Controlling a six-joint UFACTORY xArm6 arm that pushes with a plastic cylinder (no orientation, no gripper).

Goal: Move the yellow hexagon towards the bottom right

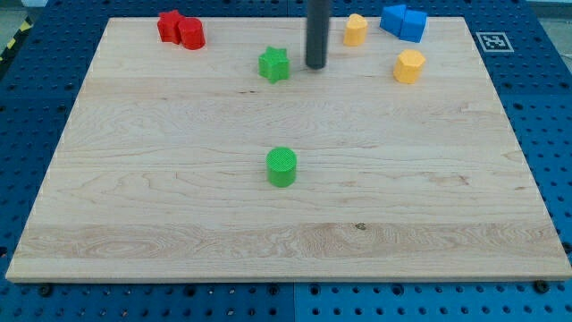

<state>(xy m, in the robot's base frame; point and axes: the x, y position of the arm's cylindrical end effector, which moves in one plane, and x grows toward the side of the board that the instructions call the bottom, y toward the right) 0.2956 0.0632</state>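
Note:
The yellow hexagon (pixel 409 66) lies near the view's top right on the wooden board (pixel 161 206). A second yellow block (pixel 356 29) sits up and to its left, at the top edge. My tip (pixel 315 65) comes down from the view's top; it stands right of the green star (pixel 274 64), below and left of that second yellow block, and well left of the yellow hexagon, touching no block.
Two blue blocks (pixel 403 21) sit together at the top right. Two red blocks (pixel 181 29) sit together at the top left. A green cylinder (pixel 281 166) stands near the board's middle. A black-and-white marker tag (pixel 493 40) lies off the board's top right corner.

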